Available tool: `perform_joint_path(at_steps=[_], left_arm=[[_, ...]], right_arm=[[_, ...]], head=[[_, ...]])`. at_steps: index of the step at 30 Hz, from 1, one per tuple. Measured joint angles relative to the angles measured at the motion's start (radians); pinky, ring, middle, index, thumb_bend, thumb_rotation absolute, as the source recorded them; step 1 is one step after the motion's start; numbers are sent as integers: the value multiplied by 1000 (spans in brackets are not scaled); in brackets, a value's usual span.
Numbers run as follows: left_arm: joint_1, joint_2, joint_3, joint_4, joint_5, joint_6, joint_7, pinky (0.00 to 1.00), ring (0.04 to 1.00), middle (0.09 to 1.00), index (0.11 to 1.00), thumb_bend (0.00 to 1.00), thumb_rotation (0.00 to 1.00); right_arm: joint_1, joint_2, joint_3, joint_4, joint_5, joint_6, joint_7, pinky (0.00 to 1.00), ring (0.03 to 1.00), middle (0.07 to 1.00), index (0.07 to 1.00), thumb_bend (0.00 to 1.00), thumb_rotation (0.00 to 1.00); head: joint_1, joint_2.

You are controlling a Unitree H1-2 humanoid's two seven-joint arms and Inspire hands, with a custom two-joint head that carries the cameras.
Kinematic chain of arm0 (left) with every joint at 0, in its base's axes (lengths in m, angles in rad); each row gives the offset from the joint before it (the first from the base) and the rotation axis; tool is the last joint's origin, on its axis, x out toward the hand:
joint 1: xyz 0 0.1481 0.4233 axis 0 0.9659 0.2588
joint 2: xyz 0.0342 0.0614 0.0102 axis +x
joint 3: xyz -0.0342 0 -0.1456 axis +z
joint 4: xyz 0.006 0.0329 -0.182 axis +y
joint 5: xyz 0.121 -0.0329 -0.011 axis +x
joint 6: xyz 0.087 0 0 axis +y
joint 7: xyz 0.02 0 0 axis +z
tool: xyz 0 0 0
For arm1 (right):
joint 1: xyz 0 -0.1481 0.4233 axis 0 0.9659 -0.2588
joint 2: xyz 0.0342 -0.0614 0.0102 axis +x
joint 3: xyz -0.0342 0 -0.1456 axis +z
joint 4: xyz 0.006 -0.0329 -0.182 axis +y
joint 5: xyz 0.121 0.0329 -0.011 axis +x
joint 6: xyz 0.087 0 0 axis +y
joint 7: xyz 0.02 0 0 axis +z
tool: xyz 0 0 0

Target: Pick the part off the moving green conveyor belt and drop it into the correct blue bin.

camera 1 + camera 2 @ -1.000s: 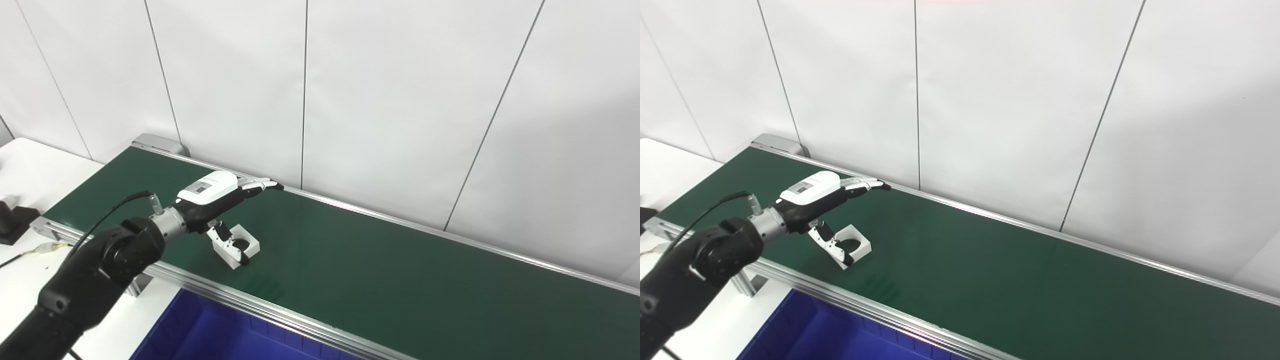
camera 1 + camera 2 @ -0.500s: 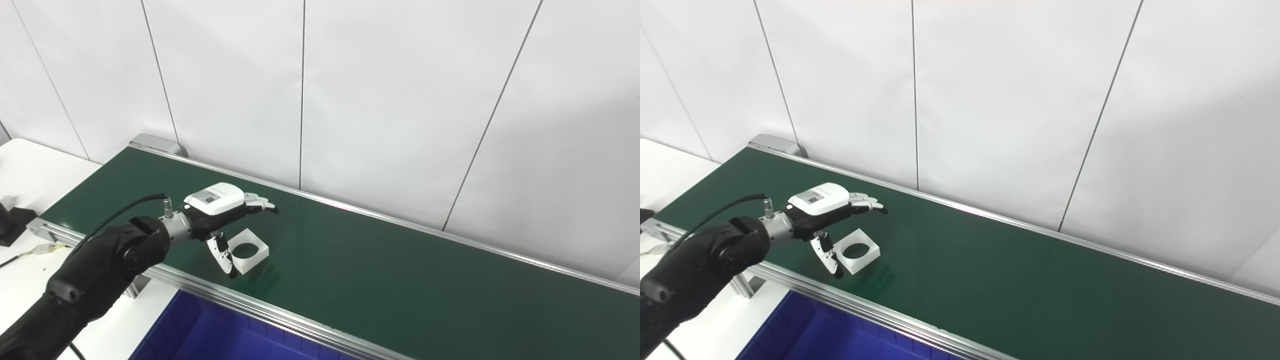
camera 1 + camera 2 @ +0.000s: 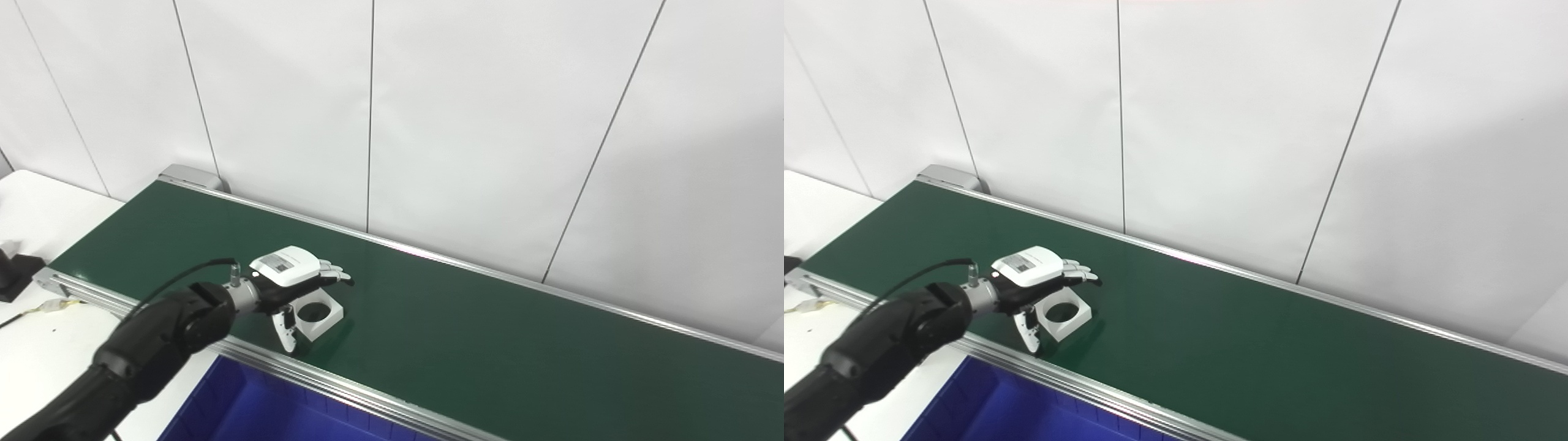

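A white square part [image 3: 321,315] with a round hole lies flat on the green conveyor belt [image 3: 490,343], close to the belt's near rail. My left hand [image 3: 288,277] hovers just over the part's left and rear sides, open. Its fingers [image 3: 334,275] reach over the far edge, and the thumb [image 3: 286,331] hangs down at the near left corner. The hand does not hold the part. A blue bin [image 3: 257,410] sits below the near rail, partly cut off by the picture's bottom edge. My right hand is out of view.
Aluminium rails [image 3: 367,401] run along both long sides of the belt. A white panelled wall [image 3: 429,122] stands right behind it. At the left is a white table [image 3: 37,343] with a small black block [image 3: 12,272] and a cable.
The part has travelled to the right along the belt. My left hand has followed it rightward and come lower over it, still open.
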Motion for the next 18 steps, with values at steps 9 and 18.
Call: perform_joint_path(at_steps=[9,18], left_arm=[[-36,-36,-30,50,22,0,68,863,920,922,885,788,1],[-65,-63,-81,105,86,11,151,706,734,760,714,486,0]], right_arm=[[4,-1,6,-9,-1,0,-2,901,872,901,945,735,353],[10,-3,12,-23,1,0,-4,906,872,903,948,701,335]], head=[[2,6],[5,11]])
